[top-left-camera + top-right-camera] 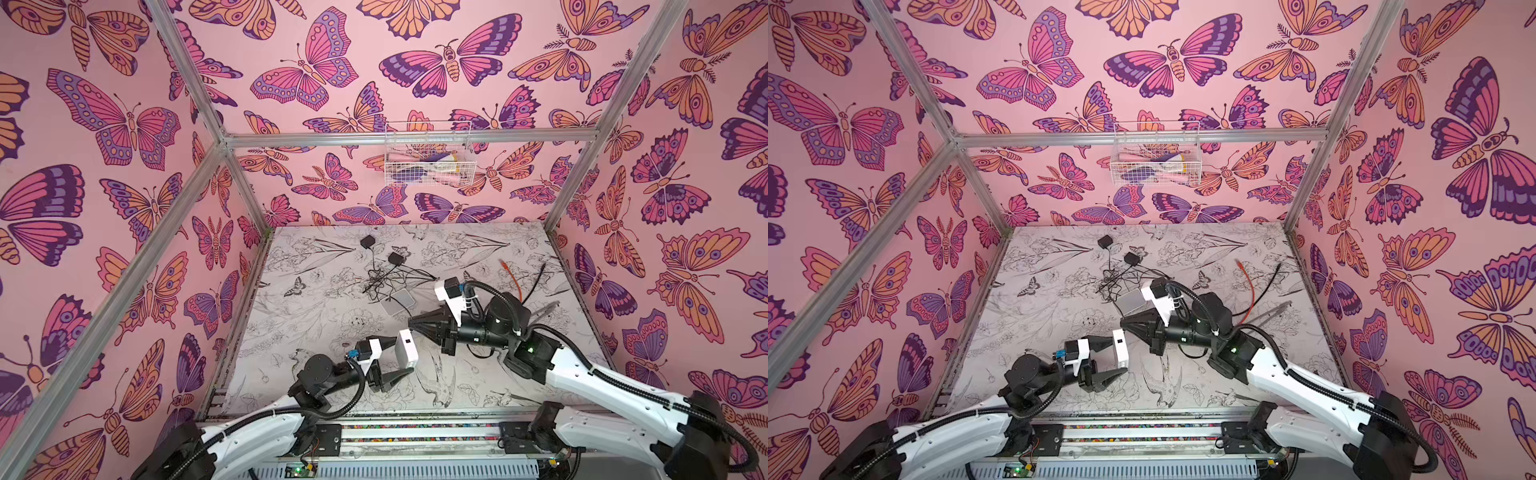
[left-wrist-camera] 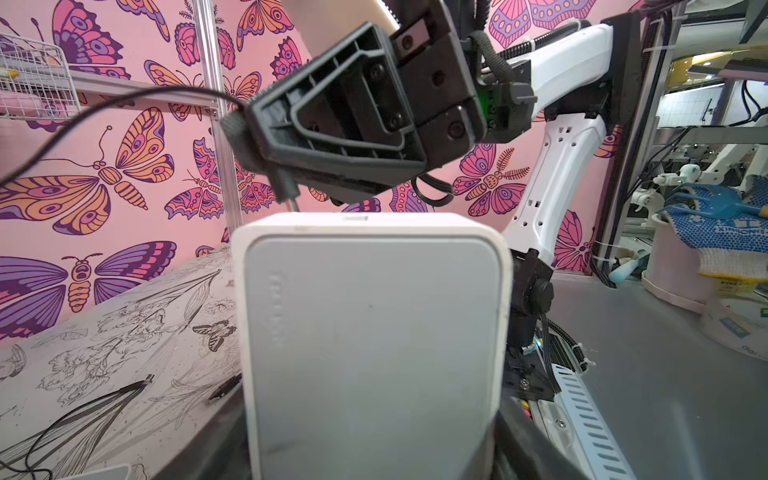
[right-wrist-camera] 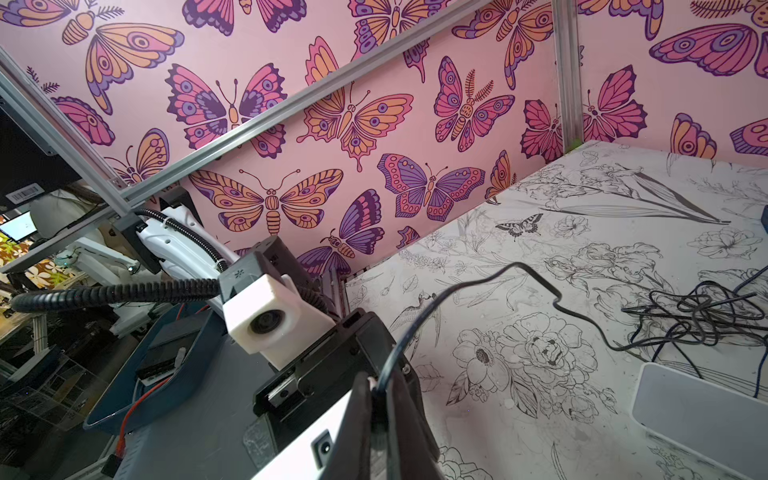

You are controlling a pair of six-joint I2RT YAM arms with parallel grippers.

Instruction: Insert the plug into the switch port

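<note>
A white box, the switch (image 1: 406, 348) (image 1: 1121, 349) (image 2: 374, 332), stands on edge above the table with my left gripper (image 1: 402, 356) (image 1: 1119, 354) shut on its two sides. My right gripper (image 1: 411, 322) (image 1: 1123, 323) (image 3: 378, 399) is shut on the black plug (image 2: 286, 189) (image 3: 377, 415); the plug's thin black cable (image 3: 457, 286) trails back to the table. The plug's tip hangs just above the switch's upper edge. In the right wrist view the round port (image 3: 322, 446) shows uncovered on the white face, beside my fingers, with nothing in it.
Another white box lies flat mid-table by a tangle of black cables (image 1: 382, 282). Two black adapters (image 1: 368, 242) (image 1: 397, 258) sit farther back. An orange cable (image 1: 513, 278) lies at the right. A wire basket (image 1: 430, 160) hangs on the back wall.
</note>
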